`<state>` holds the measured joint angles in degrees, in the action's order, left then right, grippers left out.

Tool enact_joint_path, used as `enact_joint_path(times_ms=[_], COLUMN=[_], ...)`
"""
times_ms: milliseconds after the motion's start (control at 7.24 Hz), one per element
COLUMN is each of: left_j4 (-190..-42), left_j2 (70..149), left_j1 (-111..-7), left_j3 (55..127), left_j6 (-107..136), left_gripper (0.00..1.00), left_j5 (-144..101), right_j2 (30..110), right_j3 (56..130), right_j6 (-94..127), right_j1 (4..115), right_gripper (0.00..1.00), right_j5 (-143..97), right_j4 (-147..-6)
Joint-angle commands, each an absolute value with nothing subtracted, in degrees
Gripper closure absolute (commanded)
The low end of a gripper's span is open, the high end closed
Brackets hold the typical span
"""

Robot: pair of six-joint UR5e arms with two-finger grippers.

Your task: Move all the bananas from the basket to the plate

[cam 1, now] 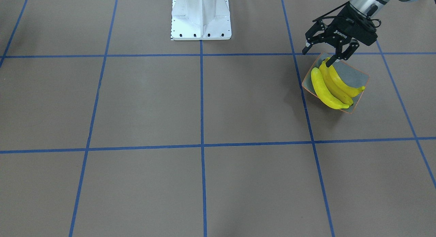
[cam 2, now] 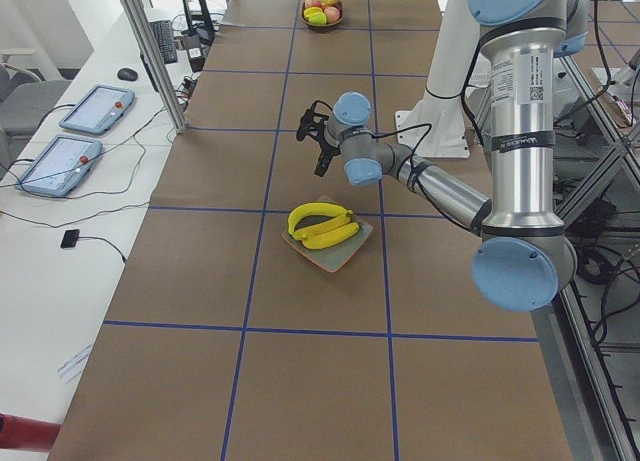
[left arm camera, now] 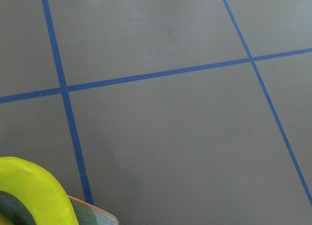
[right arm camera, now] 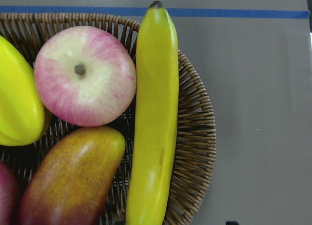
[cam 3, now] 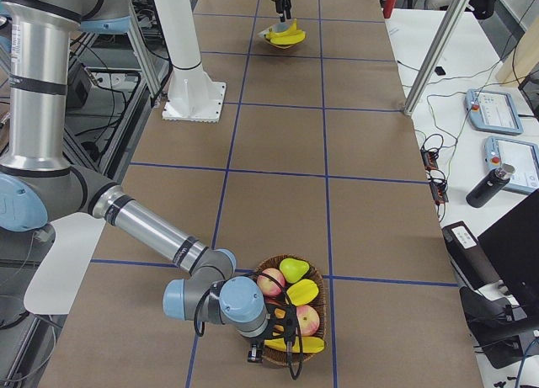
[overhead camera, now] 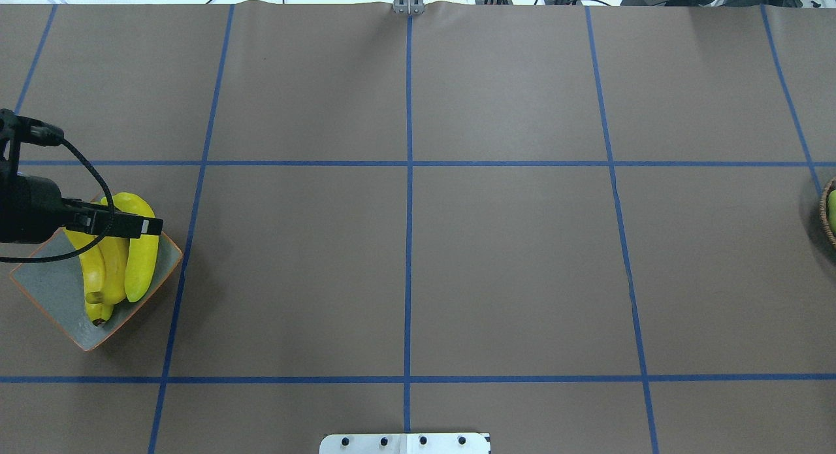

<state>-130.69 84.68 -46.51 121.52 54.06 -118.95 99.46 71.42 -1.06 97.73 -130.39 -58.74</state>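
You can read one brand name, ROBOTIQ, in white letters on the black body of the left gripper (cam 1: 315, 59); it appears upside down in the front-facing view, at the far right of the worktop. In the left side view, the near left arm (cam 2: 520, 131) has a strip of dark print running along its upright silver tube, too small to read.

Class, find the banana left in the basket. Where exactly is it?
In the right wrist view, the banana lies at the right of the basket, beside the apple and mango.
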Motion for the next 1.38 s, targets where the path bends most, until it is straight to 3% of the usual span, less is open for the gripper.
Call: enact_joint_path(times_ms=[0,276,553,1105,1244], left_j4=[-130.7,-130.7,-130.7,-130.7,-130.7], left_j2=[84.9,85.3,85.3,85.3,85.3], left_j1=[-46.5,-46.5,-46.5,-46.5,-46.6], left_j3=[121.6,121.6,121.6,121.6,121.6], left_j6=[54.1,54.1,54.1,54.1,54.1], left_gripper=[0.00,0.00,0.00,0.00,0.00], left_j5=[-119.0,-118.9,-118.9,-118.9,-118.9], right_j2=[99.6,100.7,100.8,100.5,100.5], right_j3=[71.5,71.3,71.4,71.5,71.7], right_j6=[-0.4,-0.4,-0.4,0.5,1.8], right_j1=[97.5,97.2,96.5,95.5,95.3], right_gripper=[0.29,0.30,0.40,0.70,0.86], right_j5=[-132.9,-132.9,-133.3,-133.2,-133.2], right_j4=[-58.7,-58.6,-58.6,-58.6,-58.2])
